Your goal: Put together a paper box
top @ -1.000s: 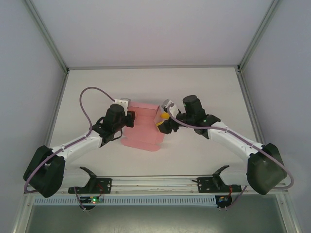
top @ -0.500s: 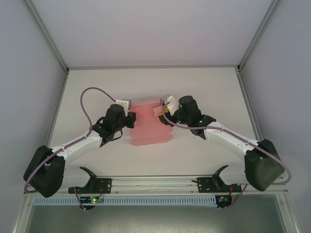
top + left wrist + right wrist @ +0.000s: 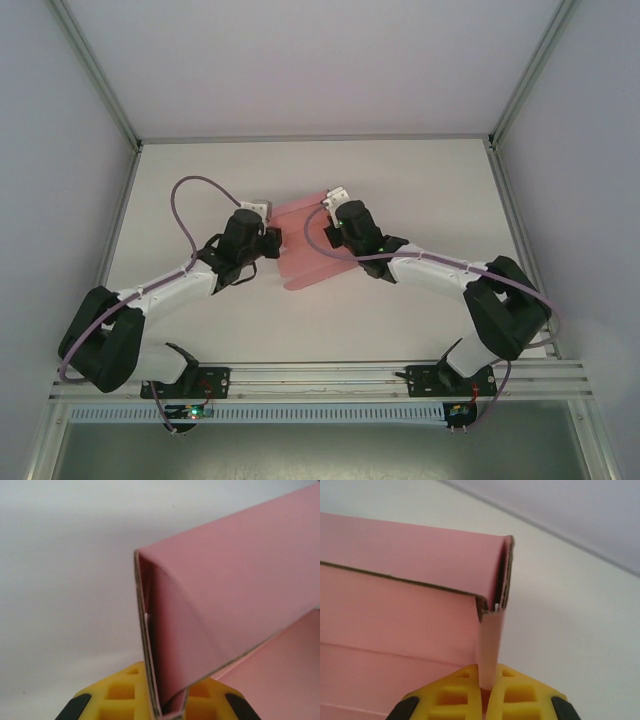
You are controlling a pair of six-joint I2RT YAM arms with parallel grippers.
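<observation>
Pink paper box [image 3: 300, 258] is mid table [image 3: 430, 180], its side edges clamped in left jaws and right jaws

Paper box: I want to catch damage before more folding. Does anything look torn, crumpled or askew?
No tear shows. The paper box is skewed to the table edge, pinched between left gripper and right gripper; its folded panel bows.

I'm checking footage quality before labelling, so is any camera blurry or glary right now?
Top external: even soft light, no glare, paper box looks washed at its far edge. Left wrist: card edge crisp, yellow fingers soft, close to the lens. Right wrist: similar, with faint shading inside the fold.
</observation>
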